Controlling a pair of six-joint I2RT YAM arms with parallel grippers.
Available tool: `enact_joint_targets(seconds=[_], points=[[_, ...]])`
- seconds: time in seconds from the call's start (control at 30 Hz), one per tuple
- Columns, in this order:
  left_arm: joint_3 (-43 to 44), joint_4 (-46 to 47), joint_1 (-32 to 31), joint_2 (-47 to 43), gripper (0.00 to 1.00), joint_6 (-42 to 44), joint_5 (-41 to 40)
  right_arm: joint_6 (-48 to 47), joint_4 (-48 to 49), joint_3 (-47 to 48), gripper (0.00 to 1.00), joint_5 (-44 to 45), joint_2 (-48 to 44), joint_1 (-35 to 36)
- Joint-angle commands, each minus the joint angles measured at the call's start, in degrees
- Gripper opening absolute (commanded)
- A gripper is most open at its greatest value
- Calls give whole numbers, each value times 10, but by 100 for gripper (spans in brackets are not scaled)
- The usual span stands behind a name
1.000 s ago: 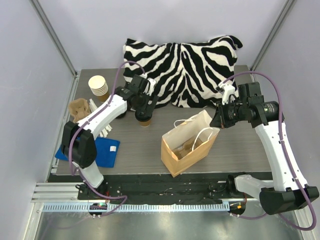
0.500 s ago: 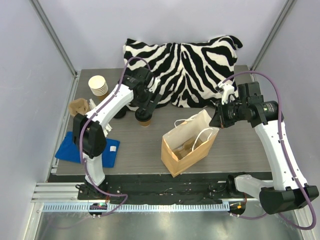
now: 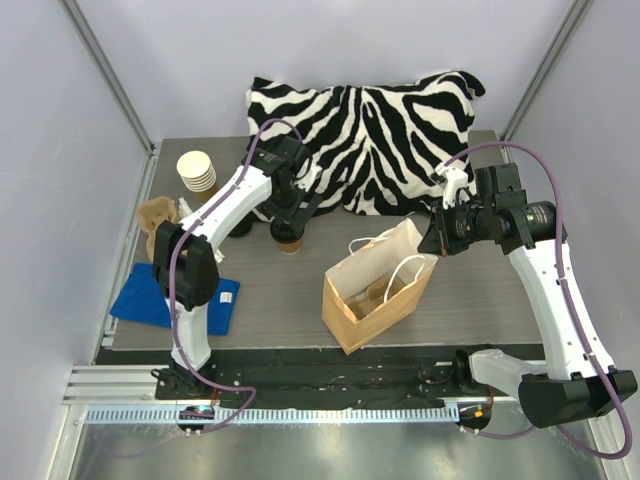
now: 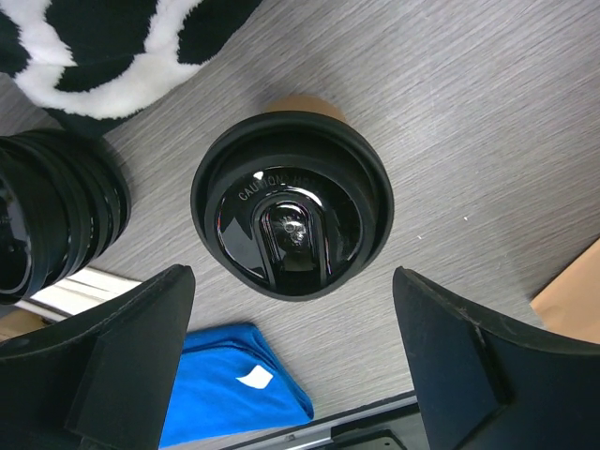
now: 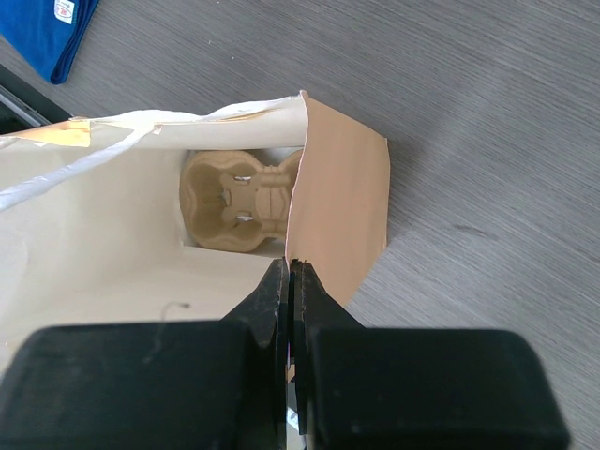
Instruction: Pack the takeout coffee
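Note:
The takeout coffee point(image 3: 288, 239), a brown paper cup under a black lid point(image 4: 292, 216), stands upright on the table in front of the pillow. My left gripper point(image 3: 290, 220) hangs straight above it, open, with its fingers point(image 4: 141, 356) wide to either side of the lid and not touching it point(image 4: 291, 277). My right gripper point(image 3: 437, 241) is shut on the top edge of the brown paper bag point(image 3: 375, 295), pinching the bag's wall point(image 5: 342, 206) between its jaws point(image 5: 291, 267). A moulded cardboard cup carrier point(image 5: 234, 202) lies at the bottom of the bag.
A stack of black lids point(image 4: 47, 225) sits just left of the coffee. Lidless paper cups point(image 3: 197, 172) and a second cardboard carrier point(image 3: 158, 215) stand at the far left. A blue cloth point(image 3: 215, 300) lies front left. A zebra pillow point(image 3: 370, 130) fills the back.
My left arm's elbow has swung right while its gripper stayed over the coffee's lid. The right arm and the bag have not moved.

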Motion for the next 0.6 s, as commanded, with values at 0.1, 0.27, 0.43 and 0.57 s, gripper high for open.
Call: enact_joint_targets(seconds=[0.1,0.27,0.43,0.57], points=[[32,-5,12,17,91,8,19,-9,11,2,1,4,7,-2],[37,-2,17,28,90,12,19,-10,11,8,1,7,11,-2],[41,-1,21,38,88,17,19,-10,11,11,1,9,12,-2],[43,1,21,42,87,20,40,-12,8,13,1,10,14,-2]])
